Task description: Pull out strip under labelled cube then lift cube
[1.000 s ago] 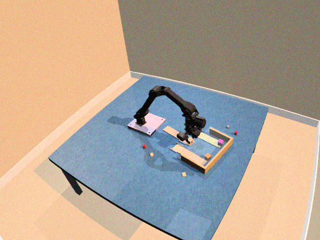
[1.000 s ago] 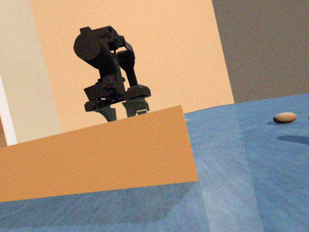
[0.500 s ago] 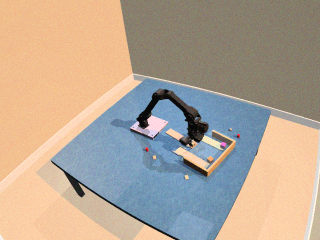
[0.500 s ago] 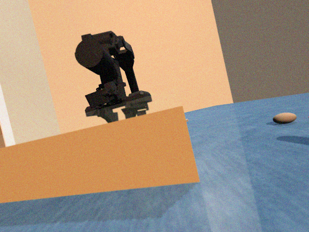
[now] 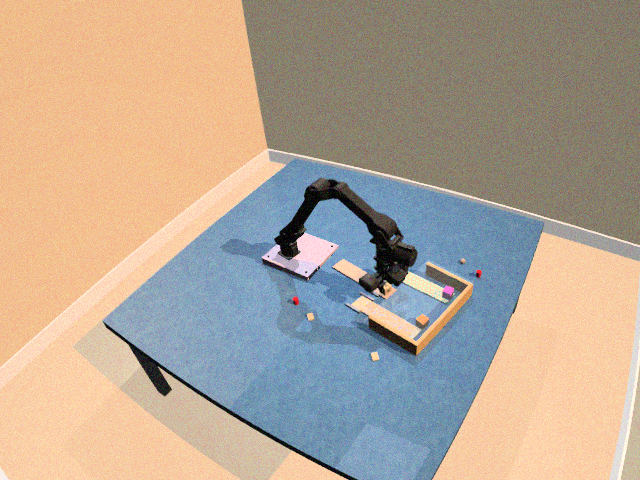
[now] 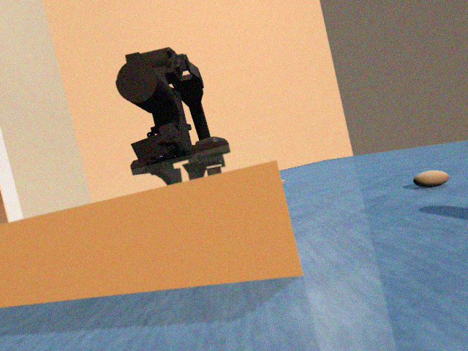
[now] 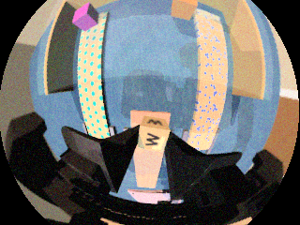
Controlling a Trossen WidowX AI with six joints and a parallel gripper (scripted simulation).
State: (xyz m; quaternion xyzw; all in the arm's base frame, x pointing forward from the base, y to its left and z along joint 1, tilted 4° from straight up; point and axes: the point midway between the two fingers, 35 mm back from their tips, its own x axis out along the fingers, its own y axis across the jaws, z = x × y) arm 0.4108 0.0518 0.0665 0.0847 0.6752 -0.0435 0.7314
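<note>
The gripper (image 7: 150, 150) is down low with its jaws clamped on the labelled cube (image 7: 153, 134), which sits on the tan strip (image 7: 148, 169) just outside the open side of the wooden tray (image 5: 444, 320). Pink cube (image 7: 84, 15) sits on one dotted strip inside and orange cube (image 7: 184, 4) sits beside the other.

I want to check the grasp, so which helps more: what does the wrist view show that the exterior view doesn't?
Only the wrist view shows the labelled cube between the fingers, on its plain strip, plus the magenta cube on one dotted strip and orange cube beside the other. Only the exterior view shows the arm from outside and a tan pebble. Both show the gripper and tray wall.
</note>
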